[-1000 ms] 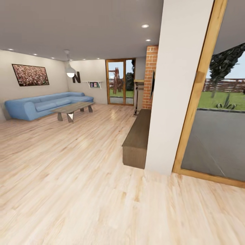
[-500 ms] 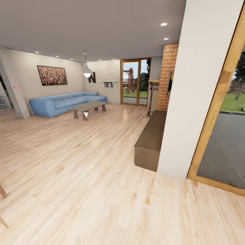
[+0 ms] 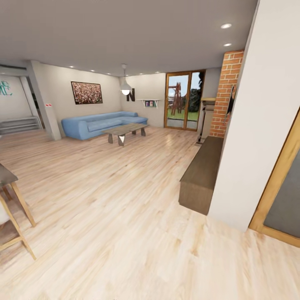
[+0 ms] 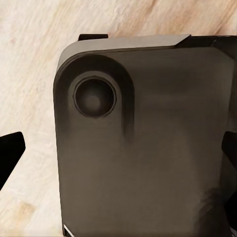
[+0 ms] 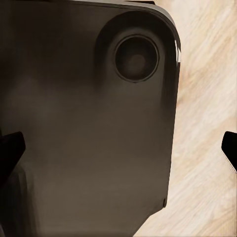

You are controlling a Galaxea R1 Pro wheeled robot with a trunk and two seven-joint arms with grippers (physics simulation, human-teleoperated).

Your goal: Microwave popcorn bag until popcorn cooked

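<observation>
The popcorn bag, the countertop and the microwave are out of view. The head view looks across a living room with a pale wood floor (image 3: 108,200). In the left wrist view my left gripper (image 4: 121,158) is open, its black fingertips (image 4: 10,155) at the frame's two sides, over a dark rounded panel of my own body (image 4: 148,163) and the floor. My right gripper (image 5: 118,150) is likewise open, with black fingertips (image 5: 10,150) far apart over a similar dark panel (image 5: 84,123). Neither holds anything.
A low dark wooden bench (image 3: 202,175) runs along a white wall pillar (image 3: 258,125) at the right, beside a wood-framed glass door (image 3: 279,200). Wooden furniture legs (image 3: 18,216) stand at the left edge. A blue sofa (image 3: 100,125) and coffee table (image 3: 125,131) stand far back.
The whole head picture has shifted right, so the camera has turned left. The wooden legs and a far hallway have come into view at the left; the glass door has slid mostly off the right.
</observation>
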